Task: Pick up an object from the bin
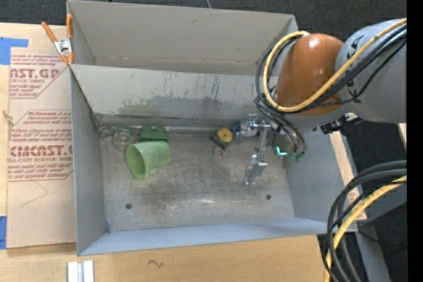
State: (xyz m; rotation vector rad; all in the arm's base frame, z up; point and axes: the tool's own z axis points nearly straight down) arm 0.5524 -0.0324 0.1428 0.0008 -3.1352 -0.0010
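Small yellow round disc (225, 135) with a dark part at its left side, flat on the floor of the grey metal bin (198, 234), toward the back and a little right of the middle.

Nearest the camera: bare, scuffed floor along the front wall.

Farther in, right of centre: silver metal tool (251, 175) of the arm, low over bare floor, near the disc but apart from it. Open or closed: impossible to tell. Above it, the wrist's orange cover and its yellow and black cables, reaching in from the right.

Left of centre, well apart from the tool: pale green plastic cup (148, 159) on its side, wider end toward the front left.

Just behind the cup: darker green flat piece (154, 134).

Left of that, at the foot of the back wall: small clear ring-shaped thing (121, 138).
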